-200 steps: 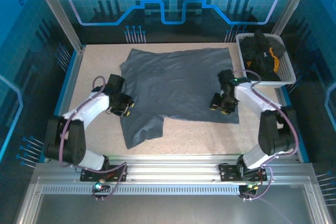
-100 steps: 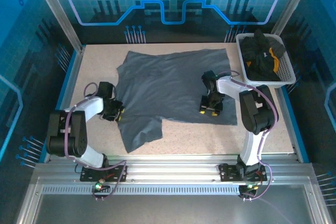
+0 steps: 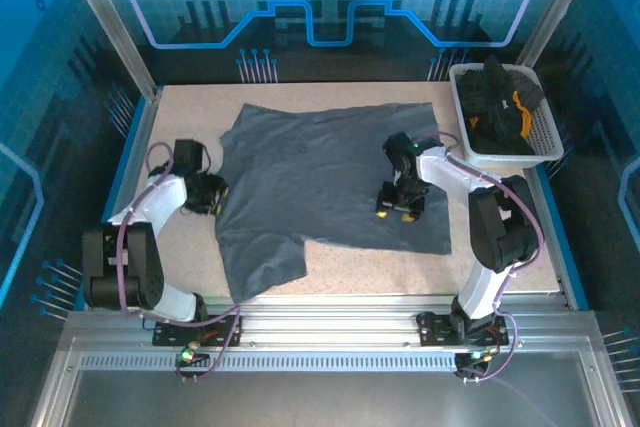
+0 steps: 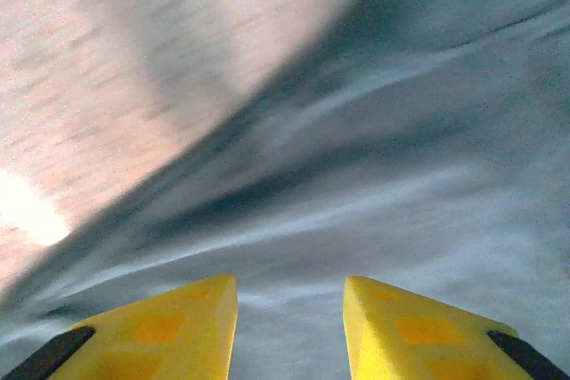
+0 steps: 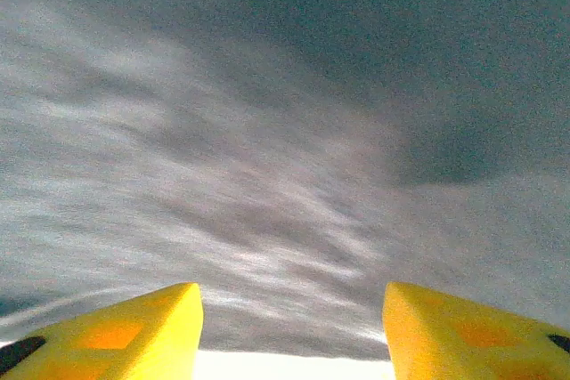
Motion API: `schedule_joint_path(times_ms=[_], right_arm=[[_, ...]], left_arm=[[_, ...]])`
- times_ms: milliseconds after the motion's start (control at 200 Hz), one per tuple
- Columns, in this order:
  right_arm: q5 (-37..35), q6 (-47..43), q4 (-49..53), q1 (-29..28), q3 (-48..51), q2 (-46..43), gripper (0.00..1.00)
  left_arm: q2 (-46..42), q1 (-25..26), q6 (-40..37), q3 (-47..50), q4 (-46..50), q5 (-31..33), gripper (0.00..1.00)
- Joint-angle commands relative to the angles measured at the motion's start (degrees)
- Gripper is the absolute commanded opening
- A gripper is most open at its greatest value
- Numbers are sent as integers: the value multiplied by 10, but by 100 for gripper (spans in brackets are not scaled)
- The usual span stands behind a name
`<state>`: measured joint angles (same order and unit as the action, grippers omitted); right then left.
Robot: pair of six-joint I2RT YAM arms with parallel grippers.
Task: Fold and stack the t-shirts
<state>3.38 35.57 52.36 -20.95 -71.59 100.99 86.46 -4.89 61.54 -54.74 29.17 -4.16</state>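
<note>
While the plain slate-grey, short-sleeved cloth t-shirt (image 3: 320, 162) lies spread almost flat in the middle of the speckled beige counter (image 3: 400, 269), the job looks to be at the laying-out step, with no fold made yet. One flap of the shirt juts toward the near-left corner, and the rest forms a rough rectangle.

The left pincer (image 3: 208, 193) sits at the shirt's left edge. Its yellow fingers (image 4: 169, 327) are parted with nothing between them, and rippled grey cloth lies just ahead. The right pincer (image 3: 398, 209) hangs over the right part of the shirt, well inside its border. Its jaws are spread wide and empty above the fabric. The right wrist view is smeared, so I cannot say whether its tips touch the cloth.

The other shirts, black crumpled cloth (image 3: 488, 97), one with an orange-yellow patch (image 3: 517, 105), wait heaped in the white plastic mesh basket (image 3: 548, 143) at the far right corner.

The next move probably calls for each pincer to find a true edge. The left is nearly on one, but the right would have to shift outward to the hem. Both would then close on matching corners, so that one side can be carried over the other evenly without dragging the whole shirt.
</note>
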Motion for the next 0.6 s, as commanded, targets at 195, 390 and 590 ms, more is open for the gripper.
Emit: schedule_joint_path(times_ms=[195, 390, 590], right_arm=[[134, 7, -102, -7, -89, 13, 63], [131, 28, -106, -8, -86, 12, 63], [133, 38, -112, -8, -82, 15, 63]], left_arm=[[244, -6, 65, -216, -163, -66, 44], [311, 2, 74, -294, -85, -66, 45], [300, 6, 57, -287, -38, -22, 48]])
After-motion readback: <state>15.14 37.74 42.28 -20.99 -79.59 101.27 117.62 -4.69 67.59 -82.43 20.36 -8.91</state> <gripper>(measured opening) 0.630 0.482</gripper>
